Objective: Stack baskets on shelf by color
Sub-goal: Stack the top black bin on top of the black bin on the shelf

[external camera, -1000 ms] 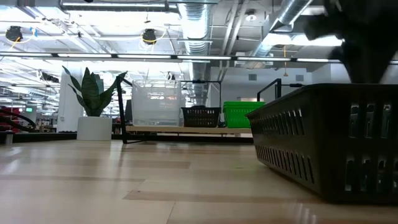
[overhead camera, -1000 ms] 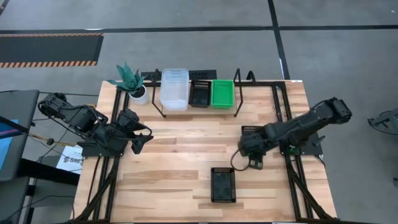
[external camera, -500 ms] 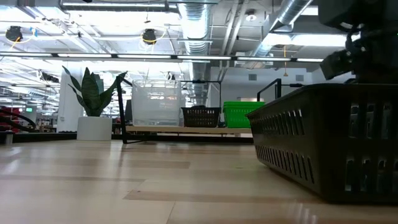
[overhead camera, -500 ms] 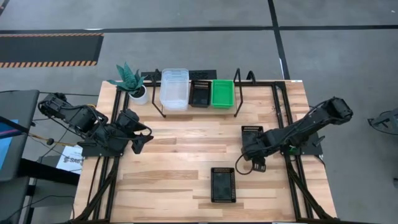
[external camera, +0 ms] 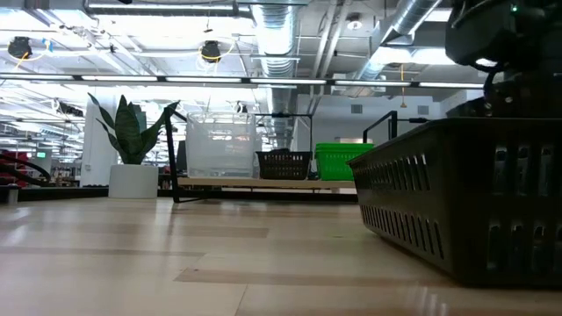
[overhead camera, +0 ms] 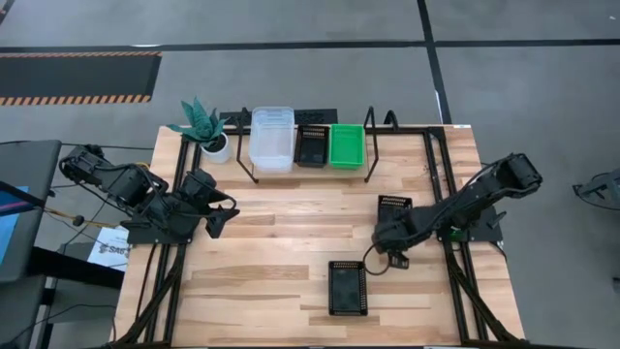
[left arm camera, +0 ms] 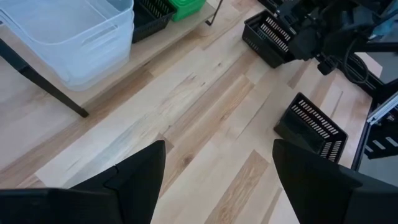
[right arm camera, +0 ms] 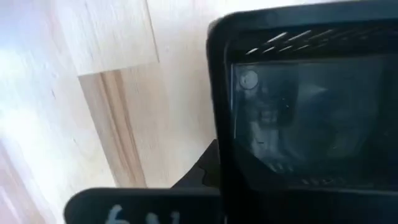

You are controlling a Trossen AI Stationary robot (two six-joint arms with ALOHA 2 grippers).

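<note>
a black basket [overhead camera: 348, 288] lies at the desk's near edge. the right hand [overhead camera: 390, 238] sits low beside another black basket [overhead camera: 392, 206]; its grip cannot be told. the left hand [overhead camera: 219, 219] waits with fingers spread, holding nothing. clear, black and green baskets rest on the shelf [overhead camera: 254, 174].

A dark glossy housing [right arm camera: 298, 118] close above the pale wood tabletop [right arm camera: 112, 62]

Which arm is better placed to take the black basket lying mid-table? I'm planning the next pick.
Right. The right gripper is down low at the black basket mid-table, while the left gripper waits far off by the left edge.
</note>
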